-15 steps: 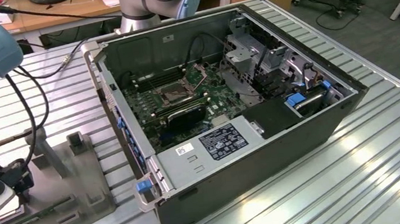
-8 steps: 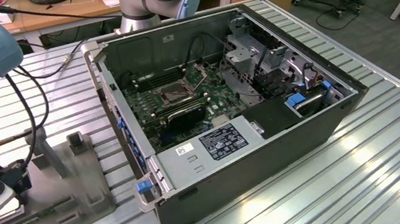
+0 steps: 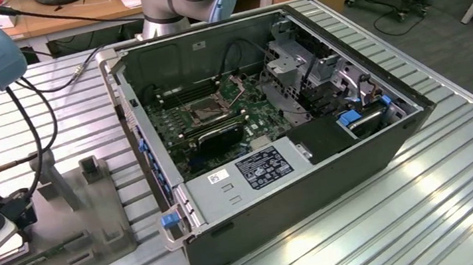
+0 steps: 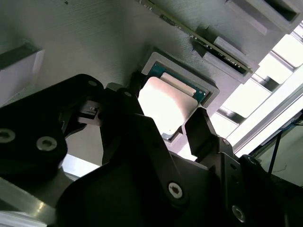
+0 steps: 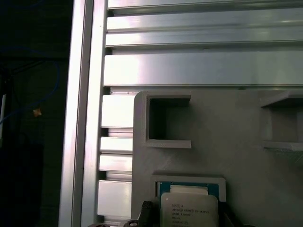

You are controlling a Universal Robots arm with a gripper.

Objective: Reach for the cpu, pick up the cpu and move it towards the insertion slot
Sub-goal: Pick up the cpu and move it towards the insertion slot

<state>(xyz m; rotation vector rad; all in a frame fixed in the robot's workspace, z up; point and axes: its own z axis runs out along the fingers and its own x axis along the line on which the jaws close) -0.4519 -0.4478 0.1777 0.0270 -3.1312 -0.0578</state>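
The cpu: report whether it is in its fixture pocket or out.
In. The cpu lies flat inside the grey fixture frame in both wrist views.

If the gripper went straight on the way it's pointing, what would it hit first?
Most likely the cpu, seated in the grey fixture directly ahead of the gripper; how close it is, I can't tell.

We see bright, even overhead light in the exterior view, with white streaks of glare along the ribbed metal table (image 3: pixel 423 205) and soft shadow inside the computer case (image 3: pixel 216 115). In the second wrist view the chip (image 4: pixel 165 101) is washed out almost to white. In the first wrist view the table slats (image 5: pixel 199 66) glare, and the space beyond the table's edge falls near black.
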